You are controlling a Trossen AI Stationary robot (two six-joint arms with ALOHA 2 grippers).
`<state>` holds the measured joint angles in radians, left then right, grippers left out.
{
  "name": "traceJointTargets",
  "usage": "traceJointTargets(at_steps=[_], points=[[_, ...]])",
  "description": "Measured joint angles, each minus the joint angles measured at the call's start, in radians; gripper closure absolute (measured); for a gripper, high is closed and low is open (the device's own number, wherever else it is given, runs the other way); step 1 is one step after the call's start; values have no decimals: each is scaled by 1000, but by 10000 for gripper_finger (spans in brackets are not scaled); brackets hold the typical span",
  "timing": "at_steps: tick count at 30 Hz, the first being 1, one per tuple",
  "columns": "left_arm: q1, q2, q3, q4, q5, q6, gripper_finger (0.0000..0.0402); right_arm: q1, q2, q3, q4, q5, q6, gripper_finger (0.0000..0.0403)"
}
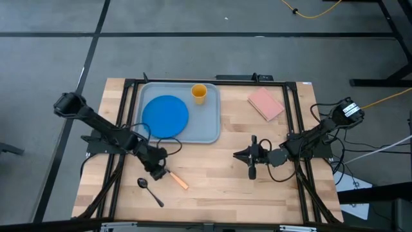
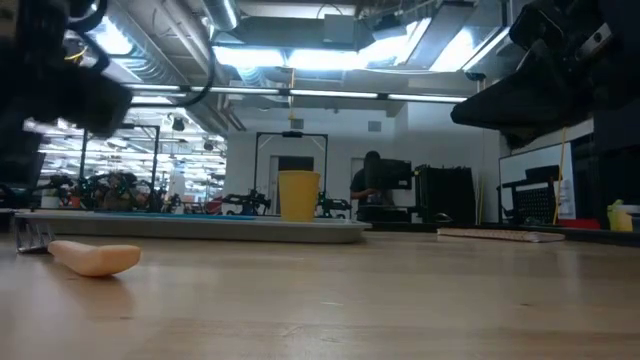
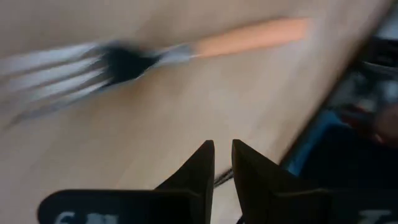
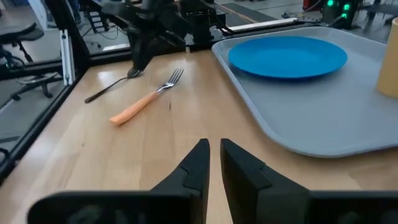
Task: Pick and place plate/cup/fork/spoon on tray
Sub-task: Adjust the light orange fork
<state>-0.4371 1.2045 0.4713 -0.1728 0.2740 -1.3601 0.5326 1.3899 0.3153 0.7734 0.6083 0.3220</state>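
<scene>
Already on tray: the plate [image 1: 165, 116] and the cup [image 1: 199, 94] are sitting inside the tray [image 1: 212, 129], the cup upright near its far rim.
Step in hand: the fork [image 1: 177, 180] is being approached, judging by the left arm hanging right over its tine end.
Fork: it is lying flat on the bare table [image 1: 225, 183], in front of the tray and apart from it.
Spoon: the spoon [image 1: 150, 191] is lying just beside the fork, nearer the table's front edge.
Left gripper: the left gripper [image 3: 222, 163] is hovering above the wood near the tines, its fingers nearly together and holding nothing.
Right gripper: the right gripper [image 1: 250, 157] is waiting mid-table, fingers drawn narrow, empty.
Next move: likely spreading the left fingers, dropping astride the fork and closing on it.
</scene>
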Motion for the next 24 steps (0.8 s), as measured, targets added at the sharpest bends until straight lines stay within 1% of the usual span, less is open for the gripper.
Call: traceJointTargets(at_steps=[2,4,6,9,16,18,24], points=[[-27,0,0,-67,-34,-88,353,0,0,0,0,0,-16,358],[-45,0,0,-127,-89,-139,355,0,0,0,0,0,-19,358],[-55,9,0,-157,-138,-156,359,0,0,0,0,0,-26,358],[-55,35,0,-157,-197,-156,369,0,0,0,-1,0,-49,358],[-45,118,4,-147,-196,-157,398,0,0,1,-6,0,-65,358],[-39,127,7,-149,-201,-154,399,0,0,1,-7,0,-65,358],[13,135,39,-162,-226,-52,400,0,0,1,-7,0,-64,358]])
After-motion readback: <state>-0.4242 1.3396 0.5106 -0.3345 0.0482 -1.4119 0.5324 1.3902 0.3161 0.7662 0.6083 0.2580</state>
